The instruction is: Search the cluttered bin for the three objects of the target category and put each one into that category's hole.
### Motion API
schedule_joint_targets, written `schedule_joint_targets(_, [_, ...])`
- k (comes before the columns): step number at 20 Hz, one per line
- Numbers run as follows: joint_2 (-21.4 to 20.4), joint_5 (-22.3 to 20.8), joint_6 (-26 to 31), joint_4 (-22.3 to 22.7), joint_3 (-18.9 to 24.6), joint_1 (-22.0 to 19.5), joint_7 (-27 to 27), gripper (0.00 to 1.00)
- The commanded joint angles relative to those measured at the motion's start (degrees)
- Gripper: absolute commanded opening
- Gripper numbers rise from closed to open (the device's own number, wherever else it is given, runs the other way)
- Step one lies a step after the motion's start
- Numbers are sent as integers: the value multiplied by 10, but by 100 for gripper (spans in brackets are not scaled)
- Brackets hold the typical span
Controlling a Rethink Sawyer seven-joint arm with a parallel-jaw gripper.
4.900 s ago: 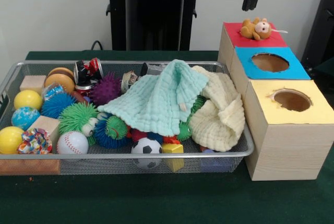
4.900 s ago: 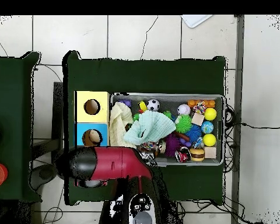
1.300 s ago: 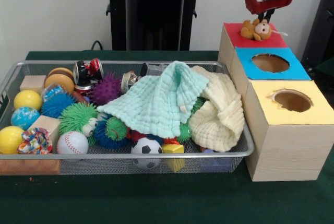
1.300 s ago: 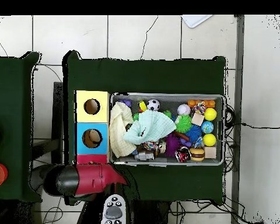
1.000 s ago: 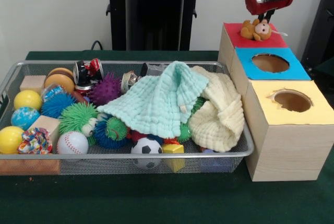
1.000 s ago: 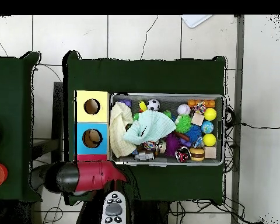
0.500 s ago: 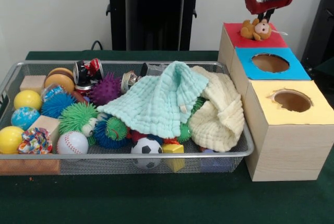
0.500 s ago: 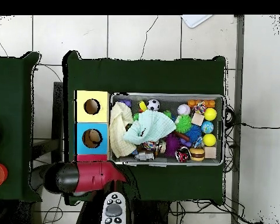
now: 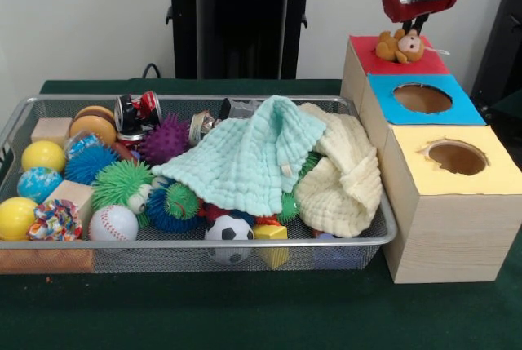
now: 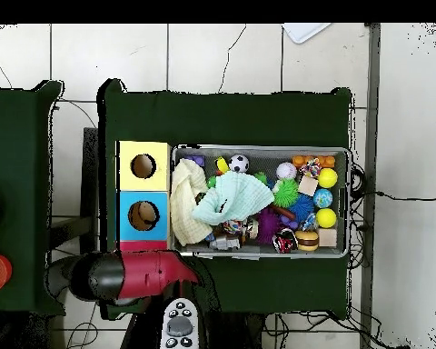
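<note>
The gripper [image 9: 418,24] hangs just above the stuffed monkey toy [image 9: 400,45], which lies on the red-topped box [image 9: 364,55] over its hole; whether the fingers are spread or pressed together cannot be told, since only dark tips show below the red wrist, and whether they touch the toy is also unclear. The red-topped box is the rearmost of a row of three wooden boxes standing just beside the wire-mesh bin [image 9: 33,108]; next in the row comes the blue-topped box [image 9: 469,110] with an open round hole, then the yellow-topped box [image 9: 497,174], also with an open round hole. In the overhead view the red and black arm [image 10: 131,275] covers the red-topped box, with the blue-topped and yellow-topped boxes showing beyond it. Inside the bin, a mint-green cloth [image 9: 245,158] lies draped over the middle of the clutter and a cream cloth [image 9: 342,179] is bunched against the bin's end nearest the boxes. At the bin's other end lie two yellow balls [image 9: 42,155], a blue marbled ball [image 9: 37,183], a baseball [image 9: 112,223], wooden blocks [image 9: 73,195], a toy hamburger [image 9: 94,126] and a crushed soda can [image 9: 139,110]. Spiky rubber balls in blue, green and purple [image 9: 166,138] sit beside the mint-green cloth, and a small soccer ball [image 9: 228,232] rests against the bin's front wall. The bin and boxes stand on a dark green tabletop [image 9: 245,317].
</note>
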Motion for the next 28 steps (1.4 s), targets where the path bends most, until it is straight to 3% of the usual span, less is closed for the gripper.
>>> schedule_joint_targets(1, [23, -17, -81, 8, 12, -25, 88, 0])
schedule_joint_targets(7, [-79, -7, 51, -6, -18, -6, 102, 0])
schedule_joint_targets(12, [-99, -13, 107, -37, -31, -2, 107, 0])
schedule_joint_targets(18, [-51, -24, 51, -62, -31, -7, 102, 0])
schedule_joint_targets(25, [-61, -21, 63, -59, -30, -16, 85, 0])
schedule_joint_targets(28, [-42, -23, 49, -63, -27, -20, 83, 0])
